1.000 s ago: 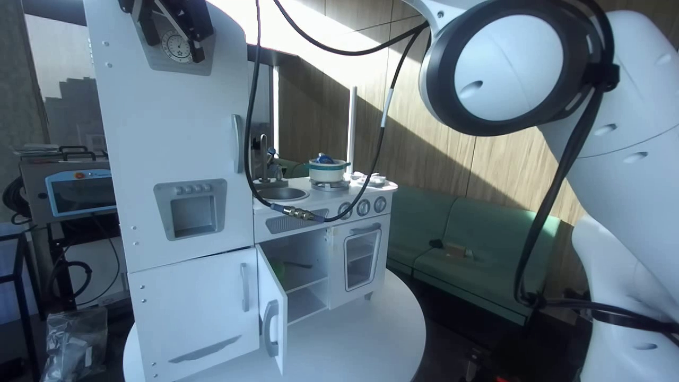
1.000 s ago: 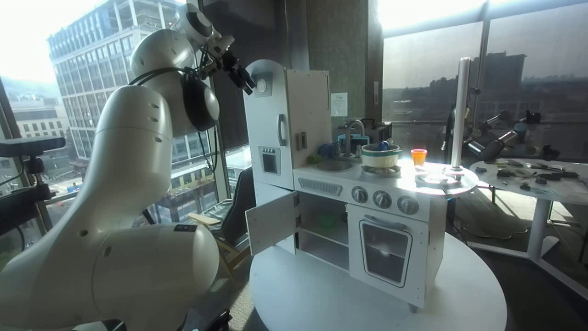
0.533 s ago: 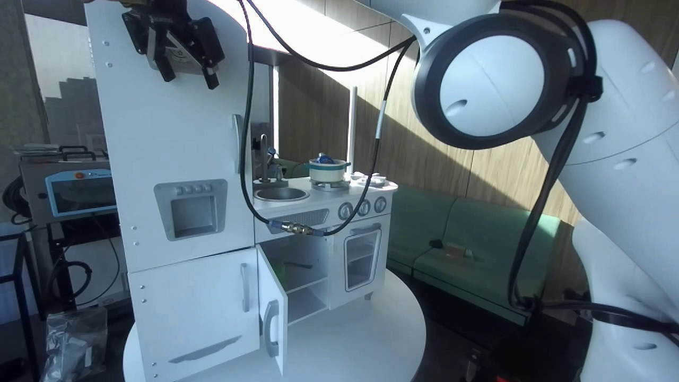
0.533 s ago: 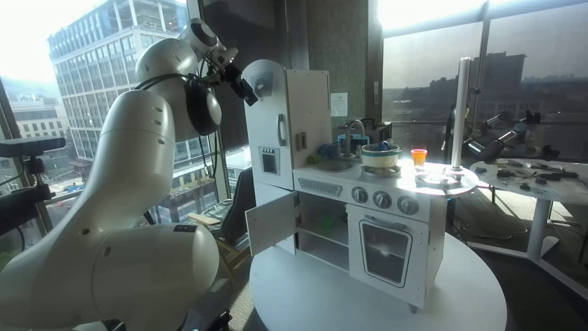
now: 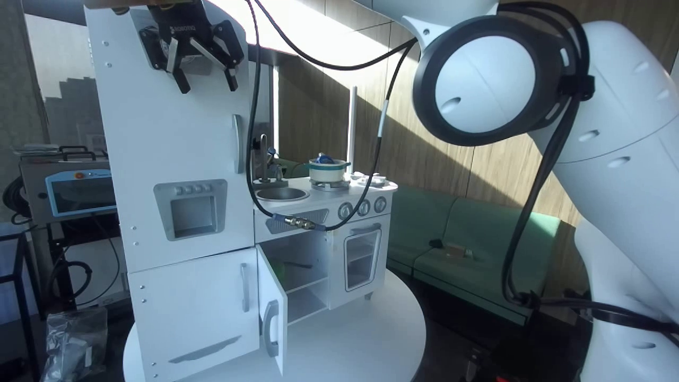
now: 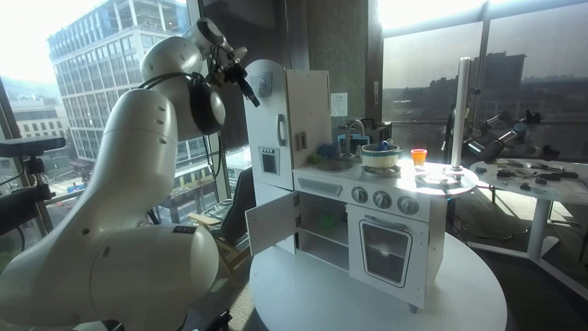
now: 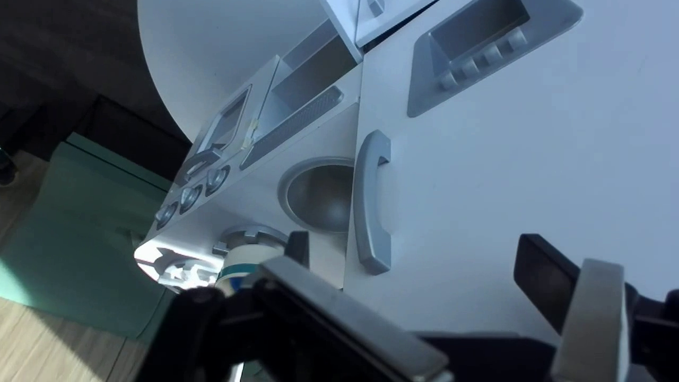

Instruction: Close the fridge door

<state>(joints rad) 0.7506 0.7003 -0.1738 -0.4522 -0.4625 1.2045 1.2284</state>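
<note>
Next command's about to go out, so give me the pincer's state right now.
Pincer: open, holding nothing, up by the fridge front.

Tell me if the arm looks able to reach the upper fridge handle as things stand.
Probably yes: the gripper hangs open, higher than the upper fridge handle, and the wrist view shows the whole handle with nothing in front of it.

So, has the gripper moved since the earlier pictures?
Yes. In an exterior view, the gripper has moved down and sideways, closer to the upper fridge handle.
</note>
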